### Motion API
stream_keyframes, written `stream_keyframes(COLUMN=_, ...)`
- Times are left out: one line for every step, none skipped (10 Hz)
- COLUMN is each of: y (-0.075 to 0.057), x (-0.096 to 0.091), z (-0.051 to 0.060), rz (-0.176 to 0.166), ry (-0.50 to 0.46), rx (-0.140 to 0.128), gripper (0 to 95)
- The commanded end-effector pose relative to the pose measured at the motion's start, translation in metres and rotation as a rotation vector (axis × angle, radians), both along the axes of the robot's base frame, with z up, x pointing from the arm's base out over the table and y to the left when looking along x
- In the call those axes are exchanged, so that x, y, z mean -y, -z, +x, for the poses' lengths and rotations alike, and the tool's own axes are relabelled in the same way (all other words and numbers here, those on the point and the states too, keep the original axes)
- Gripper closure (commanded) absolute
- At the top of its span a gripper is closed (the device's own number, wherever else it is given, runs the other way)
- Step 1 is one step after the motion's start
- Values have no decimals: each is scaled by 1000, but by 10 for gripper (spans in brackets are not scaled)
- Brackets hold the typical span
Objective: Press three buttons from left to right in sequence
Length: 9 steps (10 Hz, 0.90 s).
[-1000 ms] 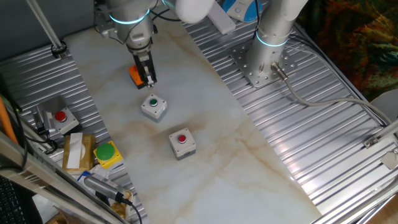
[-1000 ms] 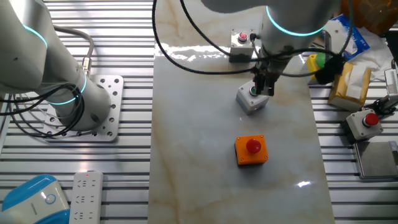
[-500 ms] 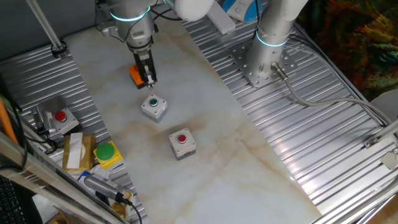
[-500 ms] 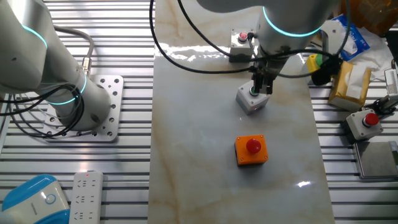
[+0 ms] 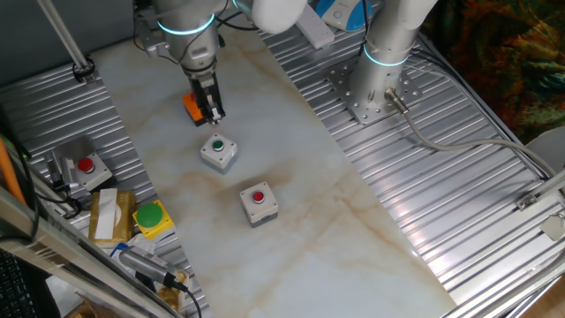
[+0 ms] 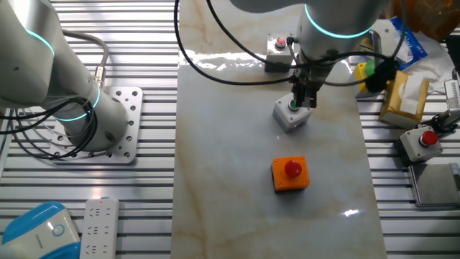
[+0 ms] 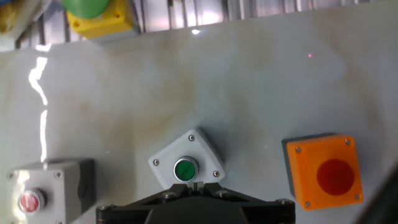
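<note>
Three button boxes lie in a row on the marble table. The orange box with red button (image 5: 190, 106) (image 6: 290, 173) (image 7: 324, 174) is one end. The grey box with green button (image 5: 217, 150) (image 6: 290, 115) (image 7: 186, 168) is the middle. The grey box with red button (image 5: 259, 201) (image 6: 277, 45) (image 7: 38, 195) is the other end. My gripper (image 5: 212, 113) (image 6: 302, 101) (image 7: 194, 185) hovers just above the green-button box, beside its green button. The fingertips are shut together and hold nothing. In one fixed view the gripper partly hides the orange box.
A yellow box with a large green button (image 5: 152, 218) (image 7: 99, 15) and a cabled grey red-button box (image 5: 84, 166) (image 6: 420, 142) sit on the ribbed metal beside the marble. A second arm's base (image 5: 380, 84) (image 6: 86, 122) stands on the opposite side.
The gripper has stayed still over the green-button box. The boxes have not moved.
</note>
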<state>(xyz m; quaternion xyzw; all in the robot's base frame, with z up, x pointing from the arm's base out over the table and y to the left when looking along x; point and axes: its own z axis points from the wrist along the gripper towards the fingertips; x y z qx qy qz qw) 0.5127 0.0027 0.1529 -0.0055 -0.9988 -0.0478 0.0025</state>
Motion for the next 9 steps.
stream_keyframes(y=-12, x=-3, z=-9, rz=30, ry=-34, rx=-24, gripper=950)
stream_keyframes(y=-15, x=-4, z=-11, rz=40, ry=-33, rx=-24, gripper=950)
stream_keyframes(y=-18, x=-6, z=-11, rz=49, ry=-39, rx=-26, gripper=950)
stream_keyframes(y=-20, x=-19, z=-7, rz=60, ry=-27, rx=-27, gripper=950)
stream_keyframes(y=-22, x=-35, z=-2, rz=54, ry=-14, rx=-29, gripper=950)
stream_keyframes(y=-25, x=-53, z=2, rz=58, ry=1, rx=-33, gripper=950)
stream_keyframes(y=-27, x=-61, z=3, rz=58, ry=3, rx=-34, gripper=950)
stream_keyframes(y=-29, x=-87, z=10, rz=59, ry=17, rx=-37, gripper=950)
stream_keyframes(y=-27, x=-100, z=13, rz=59, ry=28, rx=-38, gripper=950)
